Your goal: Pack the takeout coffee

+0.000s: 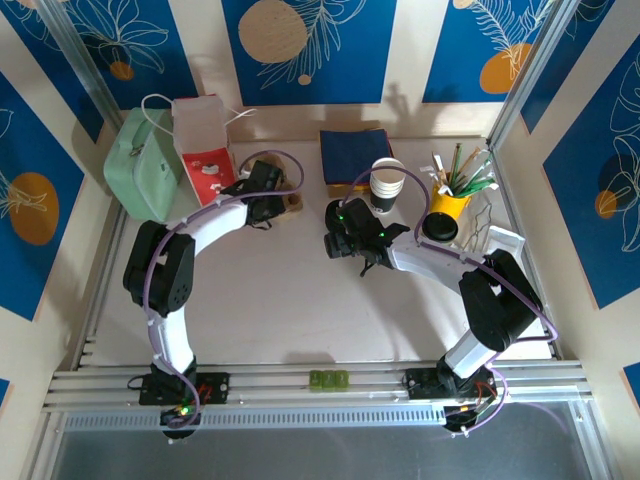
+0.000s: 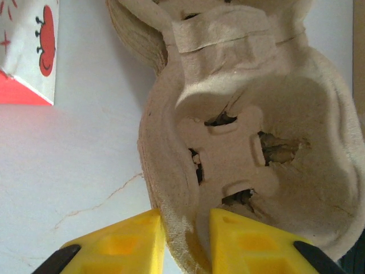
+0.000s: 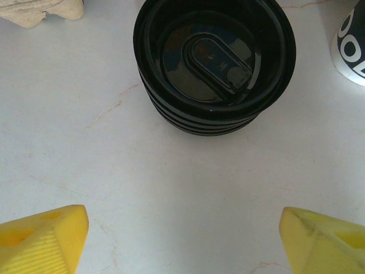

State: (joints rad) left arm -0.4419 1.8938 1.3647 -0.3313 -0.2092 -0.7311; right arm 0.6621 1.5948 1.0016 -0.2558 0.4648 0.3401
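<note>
Rim of pulp carrier (image 2: 256,114) sits between left tool's closing fingers, likely to lift a tray; right tool (image 3: 182,234) gapes wide for lid stack (image 3: 214,63) at 12 o'clock.

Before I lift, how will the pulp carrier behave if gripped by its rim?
Likely light and fairly stiff: the carrier is thin moulded pulp. Its rough surface should grip well between the fingers. Layered edges suggest a nested stack, so several may come up together.
</note>
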